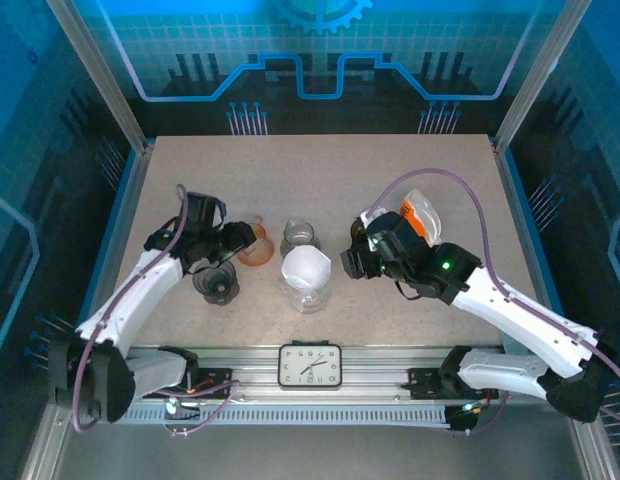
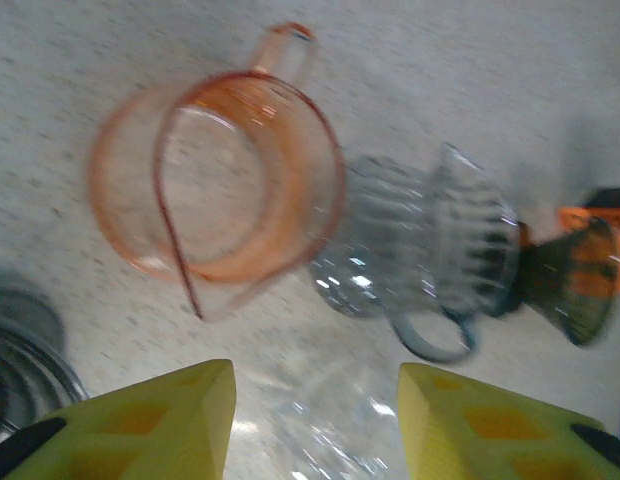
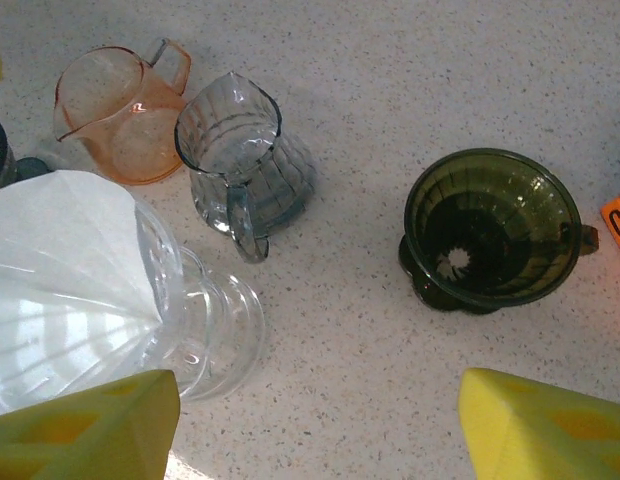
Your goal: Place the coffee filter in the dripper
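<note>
White and pleated, the coffee filter [image 3: 70, 270] sits open-mouthed inside the clear dripper [image 3: 215, 325] at the lower left of the right wrist view. In the overhead view it is just below the centre of the table [image 1: 410, 160]. Above it in the right wrist view stands a grey glass pitcher [image 3: 245, 155], with an orange pitcher [image 3: 120, 110] further left. A green dripper [image 3: 490, 230] stands upright, well apart at centre right. The right gripper [image 3: 320, 440] hangs over bare tabletop between the two drippers, its yellow fingers [image 3: 550, 430] spread wide and holding nothing. The left gripper [image 2: 315, 420] is about half open, grasping nothing, and its blurred view has the orange pitcher at upper left. Overhead, a dark smoky dripper [image 1: 216, 282] stands just below that gripper, and a clock [image 1: 310, 365] lies at bottom centre.
</note>
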Robot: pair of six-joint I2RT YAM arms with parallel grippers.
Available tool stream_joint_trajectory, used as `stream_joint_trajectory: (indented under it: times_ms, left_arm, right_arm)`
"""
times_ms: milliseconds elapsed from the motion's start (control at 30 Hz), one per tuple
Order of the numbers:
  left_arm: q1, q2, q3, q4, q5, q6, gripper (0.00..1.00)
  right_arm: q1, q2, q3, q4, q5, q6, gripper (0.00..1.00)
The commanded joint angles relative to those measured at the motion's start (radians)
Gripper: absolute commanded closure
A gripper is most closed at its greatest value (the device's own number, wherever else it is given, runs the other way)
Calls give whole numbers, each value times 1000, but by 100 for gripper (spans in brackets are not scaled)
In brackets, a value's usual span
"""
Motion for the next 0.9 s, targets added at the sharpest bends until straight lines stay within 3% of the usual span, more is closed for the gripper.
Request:
stream_joint_trajectory:
  times_ms: [0, 167, 300, 433, 667, 800, 867]
  left_arm:
    - [18, 87, 58, 41, -153, 44, 59]
    - [31, 199, 91, 74, -243, 60, 61]
    - [31, 277, 127, 70, -265, 81, 62]
    - [31, 321, 142, 51, -281, 99, 70]
    - [28, 347, 138, 13, -281, 121, 75]
    - [20, 353, 149, -18, -277, 126, 74]
    - [14, 336, 152, -24, -276, 126, 67]
  right_arm:
    - [-18, -51, -34, 30, -8, 23, 25]
    - [-32, -112, -88, 32, -18, 26, 25]
    - [-43, -144, -120, 32, -29, 31, 25]
    - [-48, -173, -151, 35, -31, 36, 25]
    - [-69, -198, -189, 38, -37, 47, 25]
    - [-77, -195, -189, 42, -43, 48, 25]
    - [-78, -195, -211, 45, -45, 47, 25]
